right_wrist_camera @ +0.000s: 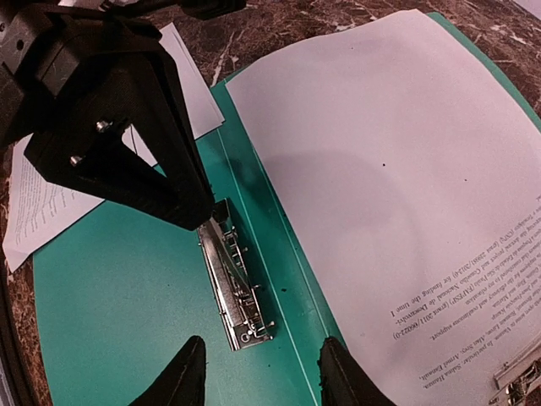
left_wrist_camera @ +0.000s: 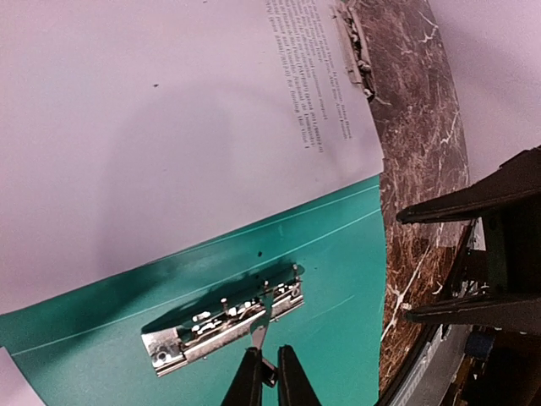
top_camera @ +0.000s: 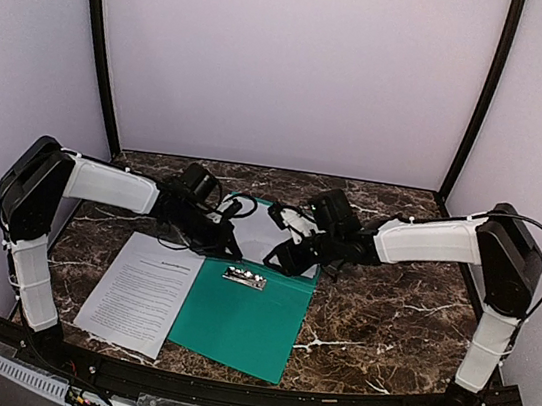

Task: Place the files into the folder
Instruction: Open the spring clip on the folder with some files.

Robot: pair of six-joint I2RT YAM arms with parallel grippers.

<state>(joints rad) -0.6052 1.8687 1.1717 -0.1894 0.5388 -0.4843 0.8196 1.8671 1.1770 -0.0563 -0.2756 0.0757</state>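
left claw point(top_camera: 233, 251) and right claw point(top_camera: 281, 262) meet tip to tip over the open folder point(top_camera: 243, 332) in the top view, both low above the metal clip point(top_camera: 244, 278) near its spine. one sheet point(top_camera: 262, 240) lies on the far half of the folder beneath the wrists. the second sheet point(top_camera: 137, 290) rests on the marble table point(top_camera: 387, 310), just beside the folder's left edge and seemingly overlapped by it, likely waiting its turn.

from the left wrist, its fingers point(left_wrist_camera: 248, 385) stand almost together with a sliver of gap, and the clip's thin lever runs straight into that gap. i judge they pinch the lever to work the clamp so paper can pass under it, though how firm the hold is stays unclear. the sheet's edge lies well short of the clip here, not under it.

from the right wrist, the jaws stand spread with nothing between them, hovering over bare green just past the clip's end. that pose suits nudging the sheet toward the clamp. the sheet covers the flap to the right of the fold line, near the clip but apart from it.
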